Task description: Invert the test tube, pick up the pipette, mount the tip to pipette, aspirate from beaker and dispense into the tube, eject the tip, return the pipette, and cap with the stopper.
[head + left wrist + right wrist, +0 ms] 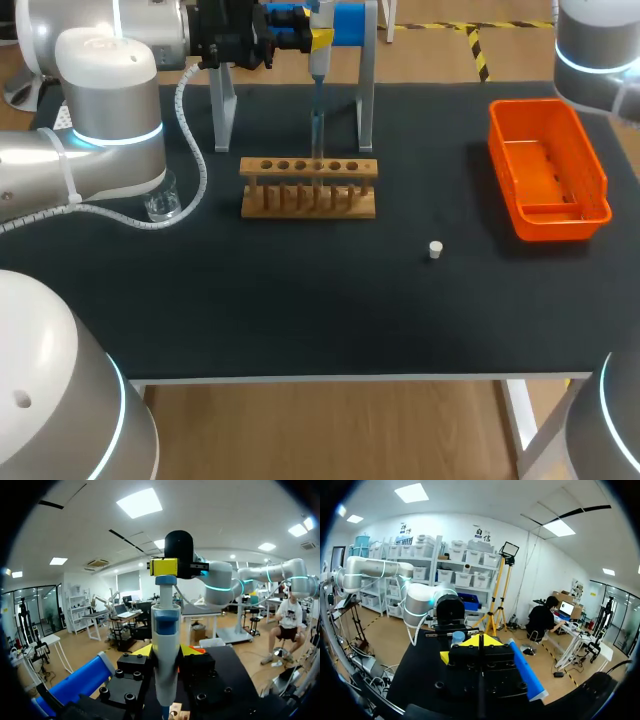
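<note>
My left gripper (300, 38) is shut on the blue-and-white pipette (320, 55), held upright above the wooden tube rack (308, 188). In the left wrist view the pipette (165, 655) stands between the fingers. Its thin tip (318, 128) points down to a middle hole of the rack; the clear test tube there is hard to make out. My right gripper (476, 642) is shut, and its yellow tips (163, 566) rest on top of the pipette's plunger. A glass beaker (163, 205) stands under my left arm. The small white stopper (435, 250) lies on the mat, right of the rack.
An orange bin (548, 170) sits at the right of the black mat. The metal pipette stand (365, 100) rises just behind the rack. My left arm's elbow (105, 110) hangs over the table's left part.
</note>
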Controlling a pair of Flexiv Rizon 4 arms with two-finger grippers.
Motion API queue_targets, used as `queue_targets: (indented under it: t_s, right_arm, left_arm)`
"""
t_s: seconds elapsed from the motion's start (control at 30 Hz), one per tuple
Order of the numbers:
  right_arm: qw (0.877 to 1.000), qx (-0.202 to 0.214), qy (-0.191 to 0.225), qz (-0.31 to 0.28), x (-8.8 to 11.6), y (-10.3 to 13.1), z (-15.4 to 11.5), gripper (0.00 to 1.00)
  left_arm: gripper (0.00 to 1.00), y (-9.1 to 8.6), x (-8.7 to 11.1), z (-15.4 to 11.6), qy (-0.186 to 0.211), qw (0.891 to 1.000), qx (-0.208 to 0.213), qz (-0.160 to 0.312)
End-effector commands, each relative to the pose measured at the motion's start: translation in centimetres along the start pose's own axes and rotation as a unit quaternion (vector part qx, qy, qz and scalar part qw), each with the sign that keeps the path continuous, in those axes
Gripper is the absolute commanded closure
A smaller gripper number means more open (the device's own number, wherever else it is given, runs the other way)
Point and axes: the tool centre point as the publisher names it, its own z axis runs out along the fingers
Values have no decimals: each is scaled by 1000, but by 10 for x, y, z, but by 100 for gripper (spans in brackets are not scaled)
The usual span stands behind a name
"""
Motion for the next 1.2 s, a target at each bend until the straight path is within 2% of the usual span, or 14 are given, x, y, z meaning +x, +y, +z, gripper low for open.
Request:
queue_targets:
  t_s: [0.03, 0.17, 0.43, 0.63, 1.2]
  right_arm:
    - [1000, 2, 1, 0, -1, 1, 0, 100]
    - [1000, 21, -3, 20, -1, 2, 5, 100]
    - [998, 12, 3, 55, 0, 10, 14, 100]
    - [997, 22, -2, 75, 2, 13, 23, 100]
    - [997, 24, 10, 75, 16, 17, 32, 100]
  left_arm:
    - [100, 0, -1, 1, -1, 1000, 1, 1]
    - [100, 0, -1, 1, -1, 1000, 1, 1]
    - [100, 0, -1, 1, -1, 1000, 1, 1]
    - [100, 0, -1, 1, -1, 1000, 1, 1]
    - [100, 0, -1, 1, -1, 1000, 1, 1]
